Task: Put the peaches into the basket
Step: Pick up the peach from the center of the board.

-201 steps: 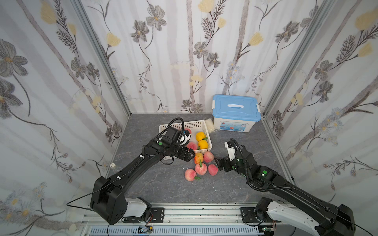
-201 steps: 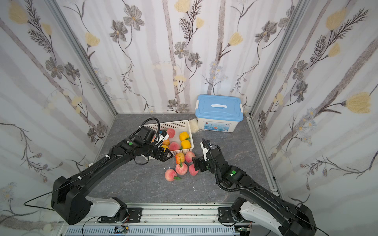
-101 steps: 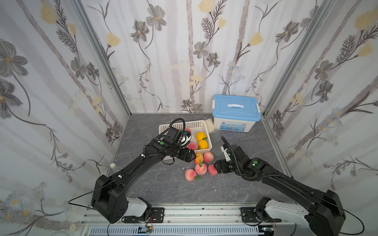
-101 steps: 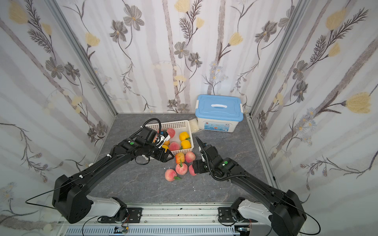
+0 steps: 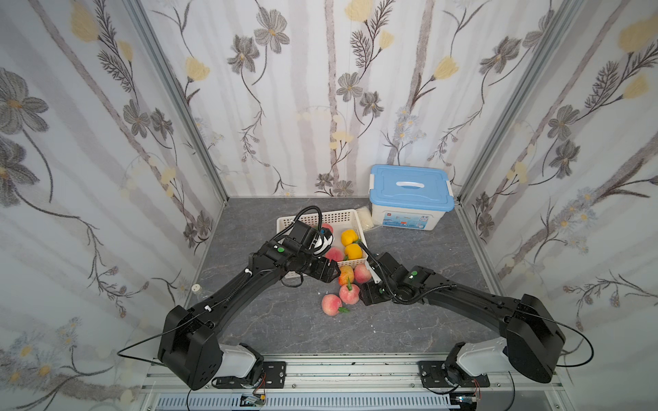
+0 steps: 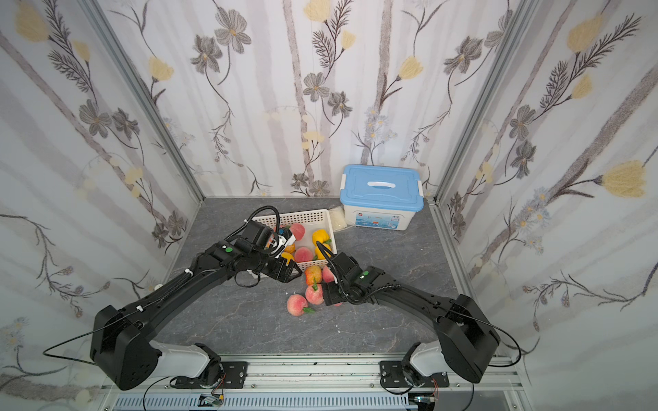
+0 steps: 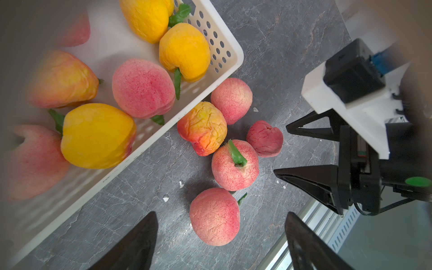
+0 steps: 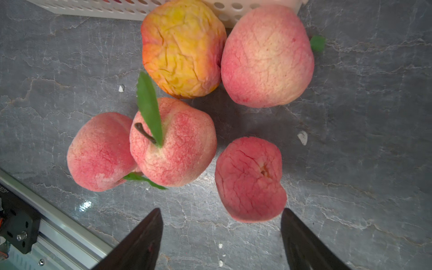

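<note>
Aiming the right gripper [image 8: 220, 211], jaws parted and empty, at the dented red peach [image 8: 250, 180] just outside the basket [image 7: 217, 53], likely for pickup, holding the left gripper [image 7: 221, 214] wide and empty alongside.

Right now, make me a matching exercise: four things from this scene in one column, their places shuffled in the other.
1 wrinkled orange peach
2 bright yellow peach
3 dented red peach
4 blue-lidded box

a near the back wall
b just ahead of the right claw
c in the basket
d on the table, beside the basket's outer wall

Pairs: 1-d, 2-c, 3-b, 4-a
</note>
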`<action>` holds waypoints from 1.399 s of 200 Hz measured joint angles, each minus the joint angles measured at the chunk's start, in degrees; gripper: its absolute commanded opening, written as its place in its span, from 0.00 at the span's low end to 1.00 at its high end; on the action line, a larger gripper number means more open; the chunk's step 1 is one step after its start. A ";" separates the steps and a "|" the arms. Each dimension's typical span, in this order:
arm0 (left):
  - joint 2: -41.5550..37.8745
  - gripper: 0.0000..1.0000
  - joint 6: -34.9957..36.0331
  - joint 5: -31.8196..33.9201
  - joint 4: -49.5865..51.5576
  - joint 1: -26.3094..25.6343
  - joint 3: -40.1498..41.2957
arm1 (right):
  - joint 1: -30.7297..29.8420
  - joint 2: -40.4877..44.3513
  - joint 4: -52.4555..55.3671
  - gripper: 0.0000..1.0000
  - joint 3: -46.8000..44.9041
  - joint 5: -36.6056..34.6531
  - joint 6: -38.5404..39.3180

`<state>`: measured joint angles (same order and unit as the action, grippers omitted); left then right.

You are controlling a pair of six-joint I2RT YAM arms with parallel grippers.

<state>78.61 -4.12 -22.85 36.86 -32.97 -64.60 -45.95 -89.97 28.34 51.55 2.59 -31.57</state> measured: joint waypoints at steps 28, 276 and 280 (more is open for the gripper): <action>0.00 0.86 0.00 0.20 0.00 0.00 0.00 | 0.11 -0.83 0.28 0.74 0.24 -1.07 -0.07; 0.02 0.86 -0.39 0.39 0.02 0.02 0.00 | 1.92 -8.28 -0.35 0.56 1.03 -4.28 -0.04; 0.02 0.86 -0.39 0.39 0.02 0.02 0.00 | 1.92 -8.13 -0.39 0.56 0.94 -4.33 -0.04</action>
<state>78.63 -4.51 -22.46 36.88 -32.95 -64.60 -44.03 -98.10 27.94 52.49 -1.74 -31.62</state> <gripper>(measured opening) 0.862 0.564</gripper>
